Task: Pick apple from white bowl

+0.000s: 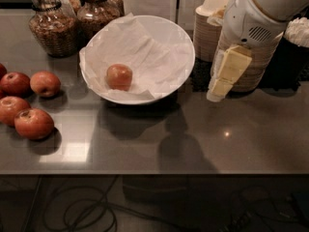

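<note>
The apple [119, 76] lies alone in the white bowl [192, 62], left of the bowl's centre, on the crumpled paper lining [149, 47]. The bowl stands on the dark table [251, 144] in the upper middle of the frame. The gripper [214, 96] hangs at the upper right, just beyond the bowl's right rim and in front of the stacked paper bowls [206, 33], tilted so that its tip points down and to the left. It holds nothing, and from this side-on angle I cannot tell whether its fingers are spread or pressed together. The step in hand looks like the approach, with the reach into the bowl yet to be made. To do it well, the gripper should travel left while staying above the rim, so that it neither knocks the bowl nor drags the paper. It should come down only once it is centred over the apple, opened wide enough to straddle the fruit. A near-vertical descent suits the round shape. Closing at the widest part, not near the top, should keep the apple from squirting sideways on the loose paper. The darker apples [34, 122] at the left edge and the glass jars [50, 30] at the upper left are well apart from this path.
</note>
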Controlling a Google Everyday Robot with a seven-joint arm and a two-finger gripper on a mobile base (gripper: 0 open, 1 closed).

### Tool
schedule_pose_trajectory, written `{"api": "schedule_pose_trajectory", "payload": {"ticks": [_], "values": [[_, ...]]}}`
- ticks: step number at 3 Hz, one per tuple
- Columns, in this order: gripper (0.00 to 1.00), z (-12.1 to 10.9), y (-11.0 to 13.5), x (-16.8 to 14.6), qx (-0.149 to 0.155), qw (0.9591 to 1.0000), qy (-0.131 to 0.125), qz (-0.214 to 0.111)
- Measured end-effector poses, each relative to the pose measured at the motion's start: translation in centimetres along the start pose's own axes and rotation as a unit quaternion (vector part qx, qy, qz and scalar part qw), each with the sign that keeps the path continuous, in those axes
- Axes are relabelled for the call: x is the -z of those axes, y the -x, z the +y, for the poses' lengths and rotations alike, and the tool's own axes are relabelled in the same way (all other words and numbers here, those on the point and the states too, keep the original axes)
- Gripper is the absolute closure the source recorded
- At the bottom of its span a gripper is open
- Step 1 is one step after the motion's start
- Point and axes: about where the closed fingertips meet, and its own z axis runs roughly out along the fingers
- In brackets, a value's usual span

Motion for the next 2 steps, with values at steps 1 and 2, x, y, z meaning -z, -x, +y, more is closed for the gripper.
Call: {"api": "schedule_pose_trajectory", "payload": {"ticks": [1,2], "values": [[0.00,-2.8,3.8,-3.4,0.019,0.9979,0.010,-0.062],[0.00,-4.7,7.7,-6.0,0.044,0.9929,0.022,-0.108]]}}
